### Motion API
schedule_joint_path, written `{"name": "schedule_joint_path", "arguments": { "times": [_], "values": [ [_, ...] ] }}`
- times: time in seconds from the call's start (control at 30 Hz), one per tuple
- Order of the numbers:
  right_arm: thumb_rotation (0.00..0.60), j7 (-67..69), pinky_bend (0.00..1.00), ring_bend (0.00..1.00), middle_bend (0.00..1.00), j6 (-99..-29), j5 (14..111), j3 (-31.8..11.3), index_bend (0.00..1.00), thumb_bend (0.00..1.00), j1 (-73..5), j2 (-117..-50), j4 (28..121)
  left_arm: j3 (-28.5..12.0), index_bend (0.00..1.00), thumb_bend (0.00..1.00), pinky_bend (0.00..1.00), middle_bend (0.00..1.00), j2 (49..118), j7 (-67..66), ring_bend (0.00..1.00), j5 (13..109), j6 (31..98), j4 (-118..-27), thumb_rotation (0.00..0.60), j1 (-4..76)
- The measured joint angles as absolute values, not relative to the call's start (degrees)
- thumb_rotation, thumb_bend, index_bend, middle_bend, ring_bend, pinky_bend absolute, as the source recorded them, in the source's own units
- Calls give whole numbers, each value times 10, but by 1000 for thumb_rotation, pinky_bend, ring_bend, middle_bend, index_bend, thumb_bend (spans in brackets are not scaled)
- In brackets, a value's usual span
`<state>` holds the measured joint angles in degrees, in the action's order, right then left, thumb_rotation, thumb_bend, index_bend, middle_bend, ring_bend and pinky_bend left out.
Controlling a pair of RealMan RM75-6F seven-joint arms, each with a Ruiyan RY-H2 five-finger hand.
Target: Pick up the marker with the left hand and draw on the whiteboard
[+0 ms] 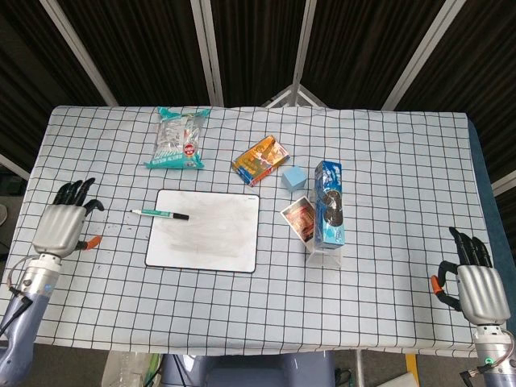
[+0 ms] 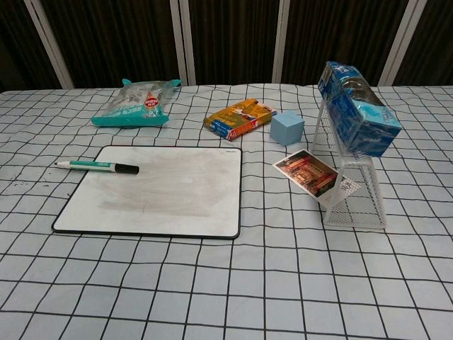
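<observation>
A teal marker (image 1: 159, 214) with a black cap lies across the left edge of the whiteboard (image 1: 205, 230), cap end on the board. The chest view shows the same marker (image 2: 97, 166) and whiteboard (image 2: 156, 191). My left hand (image 1: 63, 225) hovers over the table's left side, a short way left of the marker, fingers apart and holding nothing. My right hand (image 1: 477, 287) sits at the table's front right corner, fingers apart, empty. Neither hand appears in the chest view.
A teal snack bag (image 1: 179, 138) lies behind the board. An orange box (image 1: 260, 160), a blue cube (image 1: 294, 178), a picture card (image 1: 300, 217) and a blue cookie box (image 1: 329, 203) on a wire stand (image 2: 350, 191) sit right of the board.
</observation>
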<state>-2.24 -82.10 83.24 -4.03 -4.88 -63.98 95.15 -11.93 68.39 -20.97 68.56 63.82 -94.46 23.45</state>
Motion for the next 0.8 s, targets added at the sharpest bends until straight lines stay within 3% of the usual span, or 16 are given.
{"name": "schedule_joint_path", "arguments": {
  "times": [0.33, 0.8],
  "values": [
    [600, -2, 0, 0, 0, -811, 819, -44, 0, 420, -51, -634, 954, -149, 433, 420, 0, 21, 784, -313, 0, 573, 558, -854, 600, 340],
    [600, 10, 0, 0, 0, -804, 810, -47, 0, 420, -52, -630, 958, -139, 453, 429, 0, 26, 894, -357, 0, 509, 510, -738, 600, 413]
  ]
}}
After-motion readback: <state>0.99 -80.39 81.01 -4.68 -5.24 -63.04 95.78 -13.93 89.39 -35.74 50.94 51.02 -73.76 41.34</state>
